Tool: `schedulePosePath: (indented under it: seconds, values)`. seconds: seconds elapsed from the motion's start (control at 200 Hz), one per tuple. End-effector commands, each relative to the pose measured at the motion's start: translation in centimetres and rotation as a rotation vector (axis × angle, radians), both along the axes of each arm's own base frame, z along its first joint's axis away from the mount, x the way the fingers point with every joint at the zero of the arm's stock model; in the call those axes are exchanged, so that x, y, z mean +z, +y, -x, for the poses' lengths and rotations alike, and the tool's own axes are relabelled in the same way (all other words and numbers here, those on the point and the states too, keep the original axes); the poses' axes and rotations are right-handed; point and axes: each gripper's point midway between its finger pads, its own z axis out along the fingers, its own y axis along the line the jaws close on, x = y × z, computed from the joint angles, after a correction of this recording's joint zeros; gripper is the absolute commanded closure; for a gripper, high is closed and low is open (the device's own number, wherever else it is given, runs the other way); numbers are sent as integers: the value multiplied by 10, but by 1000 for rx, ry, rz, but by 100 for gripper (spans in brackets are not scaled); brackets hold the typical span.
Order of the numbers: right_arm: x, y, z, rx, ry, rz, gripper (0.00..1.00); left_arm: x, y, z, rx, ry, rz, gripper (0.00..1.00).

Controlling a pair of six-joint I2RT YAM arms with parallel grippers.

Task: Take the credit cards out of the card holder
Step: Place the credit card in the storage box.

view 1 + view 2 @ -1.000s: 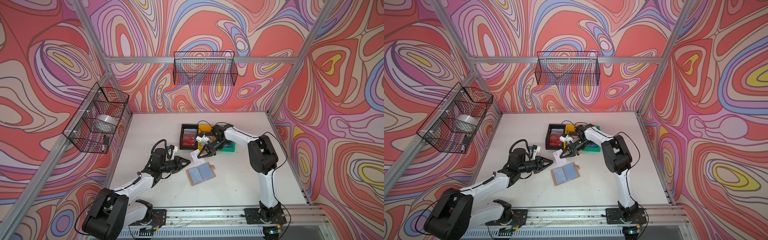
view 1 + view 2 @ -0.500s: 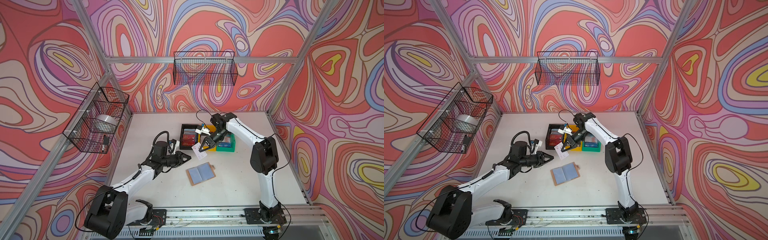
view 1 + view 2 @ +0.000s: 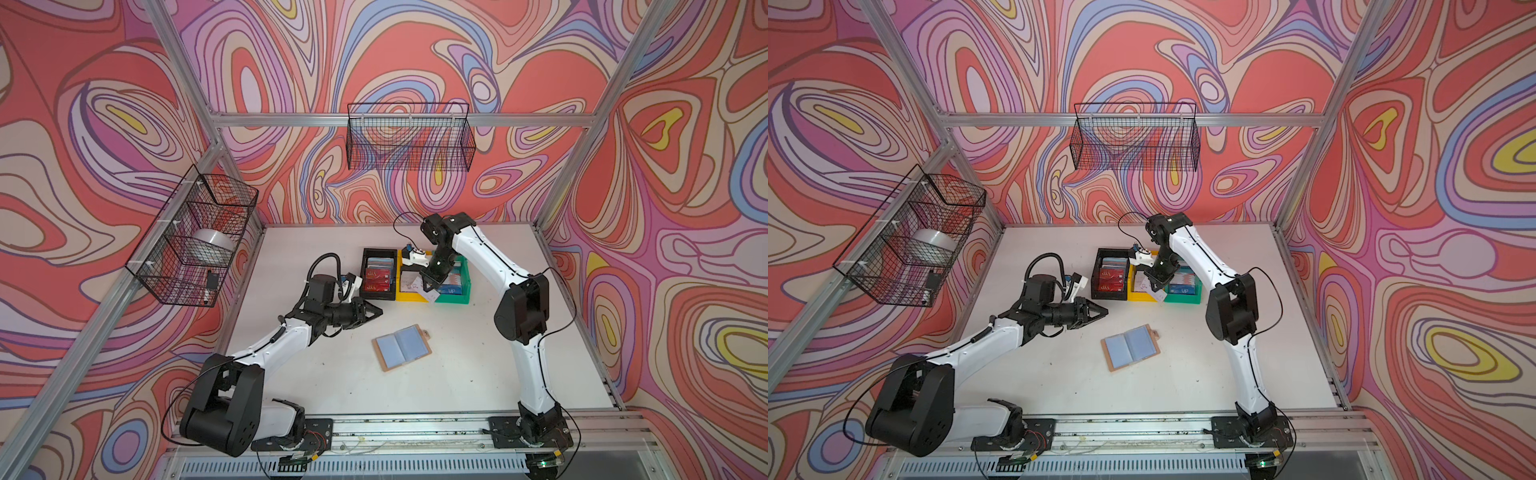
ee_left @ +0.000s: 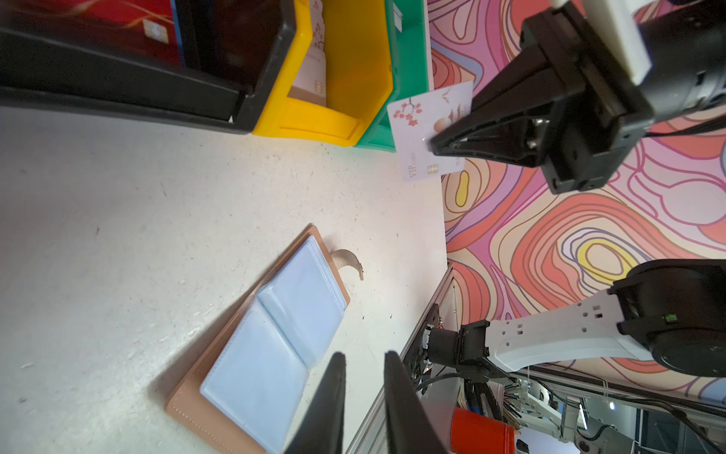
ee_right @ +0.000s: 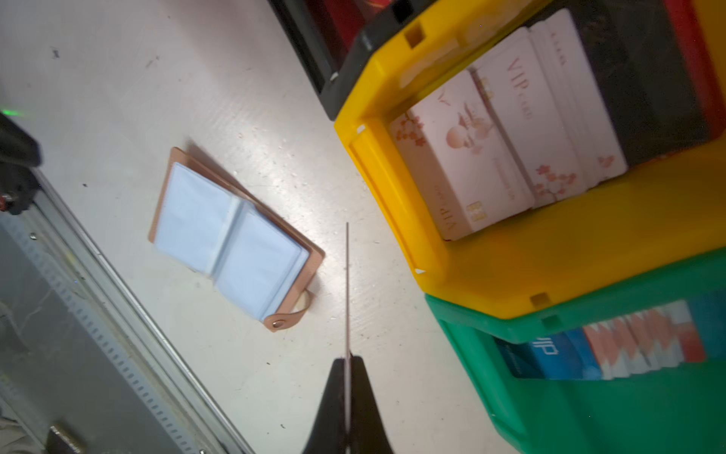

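Two hands over the desk, only one loaded. Right hand clamped on a white card, gripping near one edge and leaving most of the card free past the fingertips, probably for a clean drop on release. Directly beneath that hand: the front lips of the yellow bin and the green bin, with the card hanging about at the seam between the two. Looks meant for the yellow bin, given the white cards of the same blossom print stacked there, with blue cards in the green and red cards in the black bin beyond the yellow. Left hand empty, fingers parted by a narrow gap, held level above the desk and pointing rightward in front of the bins. Card holder just ahead of and below its fingertips, untouched, well apart from the right hand. Lies spread open and flat, bluish sleeves up, snap tab flopped aside, keeping the pockets reachable from above. Facing sleeves apparently empty; pages underneath hidden, so cannot tell about cards left inside.
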Motion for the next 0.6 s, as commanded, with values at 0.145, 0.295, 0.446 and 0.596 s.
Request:
schedulePosePath:
  seconds: [0.145, 0.295, 0.446, 0.596]
  values:
    - [3, -9, -40, 231, -194, 76, 100, 4, -3, -3, -38, -10, 5, 78]
    - [-5, -9, -51, 340, -248, 102, 100, 5, -2, -6, -28, -11, 1, 78]
    - [-17, -7, -57, 424, -263, 116, 100, 7, -2, -8, -22, -14, -1, 78]
    - [-17, 0, -55, 510, -294, 141, 100, 5, 1, -10, -3, -14, -11, 78]
